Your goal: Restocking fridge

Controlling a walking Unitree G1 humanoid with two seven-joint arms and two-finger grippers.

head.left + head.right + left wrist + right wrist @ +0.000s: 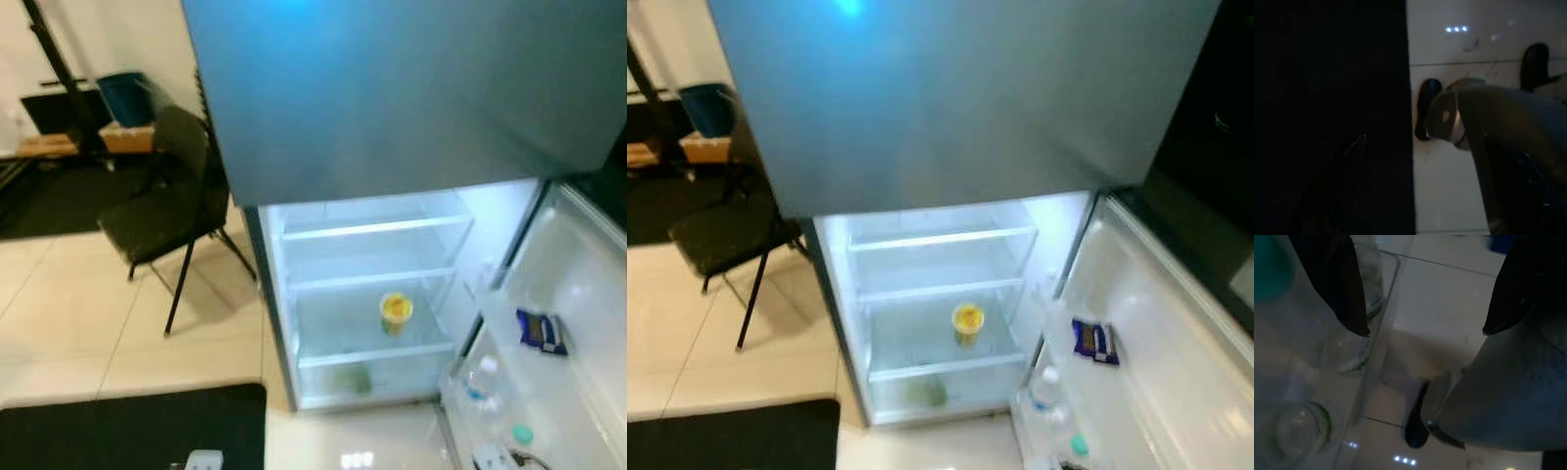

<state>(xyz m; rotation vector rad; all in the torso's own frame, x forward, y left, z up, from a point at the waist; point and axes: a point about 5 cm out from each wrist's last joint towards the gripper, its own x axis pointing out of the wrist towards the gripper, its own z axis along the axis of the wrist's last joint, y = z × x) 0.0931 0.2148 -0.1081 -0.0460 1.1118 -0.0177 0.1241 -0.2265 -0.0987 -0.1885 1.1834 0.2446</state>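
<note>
On my far left a dark chair [162, 211] stands on the pale tiled floor [69, 313], with a black mat [127, 431] nearer me. Ahead, the fridge [950, 98] has its lower door [1176, 352] swung wide to my right. Inside, lit white shelves [377, 284] hold a yellow cup [396, 310] on the lowest shelf and something green [353, 378], blurred, in the bottom drawer. On the door sit a blue packet [541, 331] and, lower down, clear bottles [482, 384].

My left arm hangs by the mat's edge; its wrist view is dark but shows its jaws spread. My right gripper [1425, 330] hangs beside the door bin, jaws spread and holding nothing, one finger [1337, 279] crossing the bottles.
</note>
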